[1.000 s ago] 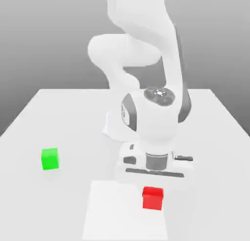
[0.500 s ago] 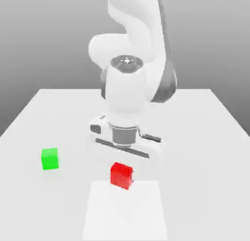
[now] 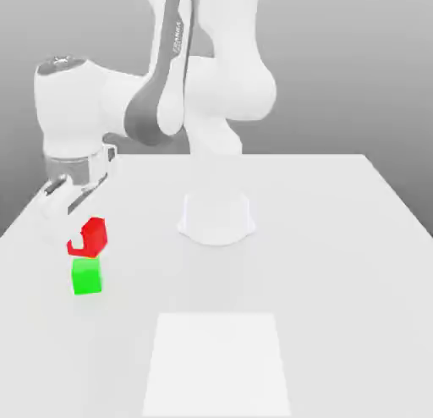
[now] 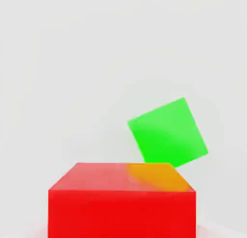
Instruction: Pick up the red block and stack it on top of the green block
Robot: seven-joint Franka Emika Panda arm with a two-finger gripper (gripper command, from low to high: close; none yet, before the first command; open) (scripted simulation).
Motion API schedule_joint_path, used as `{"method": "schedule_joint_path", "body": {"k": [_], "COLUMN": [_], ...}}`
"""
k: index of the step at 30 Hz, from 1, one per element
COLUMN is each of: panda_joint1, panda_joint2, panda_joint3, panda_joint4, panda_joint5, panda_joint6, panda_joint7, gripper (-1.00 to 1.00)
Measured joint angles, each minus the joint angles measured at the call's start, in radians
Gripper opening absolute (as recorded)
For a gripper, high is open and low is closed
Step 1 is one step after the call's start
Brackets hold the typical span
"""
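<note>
Hanging over the exterior view's left part of the desk (image 3: 338, 281), the hand (image 3: 80, 239) is clamped on the red block (image 3: 95, 237) in the exterior view. The red block sits between its fingers, tilted in outline, with part of it hidden behind a pale finger. Right beneath it in that view is the green block (image 3: 86, 276), resting upright on the desk. The two blocks appear very close together, though from this angle I can't fairly say whether they touch or how squarely one lines up over the other. The arm (image 3: 118, 99) reaches out from its base (image 3: 217, 222), which stands farther back on the desk, toward the exterior view's left. A pale square patch (image 3: 216, 365) lies flat on the desk at the near side of the view, well apart from both blocks, with nothing on it.

In the hand view, the red block (image 4: 120, 213) is close to the camera, showing one bright red face and a paler one, with an orange tint over one corner of the paler face. Beyond it lies the green block (image 4: 169, 133), turned at an angle to the red one and partly covered by it. Plain pale desk surrounds the green block.
</note>
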Motion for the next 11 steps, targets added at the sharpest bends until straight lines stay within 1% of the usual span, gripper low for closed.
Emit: {"method": "schedule_joint_path", "body": {"k": [4, 7, 8, 11], "panda_joint1": [-0.005, 0.008, 0.009, 0.011], "panda_joint2": [0.119, 0.226, 0.251, 0.251], "panda_joint3": [-0.020, -0.021, -0.020, -0.020], "panda_joint4": [-0.001, 0.002, 0.003, 0.003], "panda_joint5": [0.034, 0.078, 0.089, 0.089], "panda_joint6": [0.120, 0.223, 0.247, 0.247], "panda_joint7": [0.004, -0.024, -0.031, -0.031], "gripper": [-1.00, -1.00, 1.00, 1.00]}}
